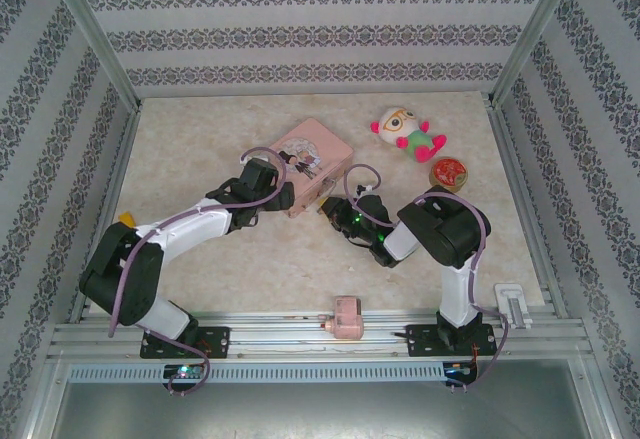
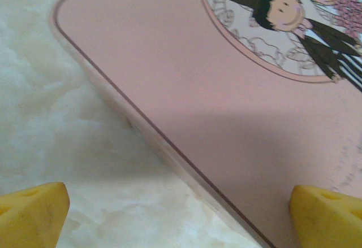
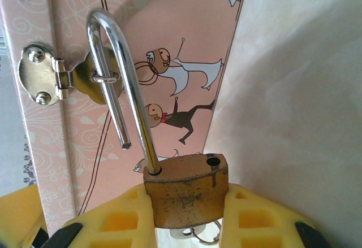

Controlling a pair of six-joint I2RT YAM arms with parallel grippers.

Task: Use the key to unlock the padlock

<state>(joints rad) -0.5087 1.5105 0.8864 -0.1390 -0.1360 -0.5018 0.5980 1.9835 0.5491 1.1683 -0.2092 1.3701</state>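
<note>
We've got R gripper [image 3: 186, 198] jaws clamped on padlock [image 3: 186, 183], lower centre — shackle [image 3: 134, 98] points up-left thru hasp [image 3: 42, 73]; L gripper [image 2: 180, 214] jaws apart over tin [image 2: 226, 118].

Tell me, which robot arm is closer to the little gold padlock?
Right. The right gripper squeezes the padlock between its fingers. The left gripper is open over the edge of the pink tin, apart from the padlock.
</note>
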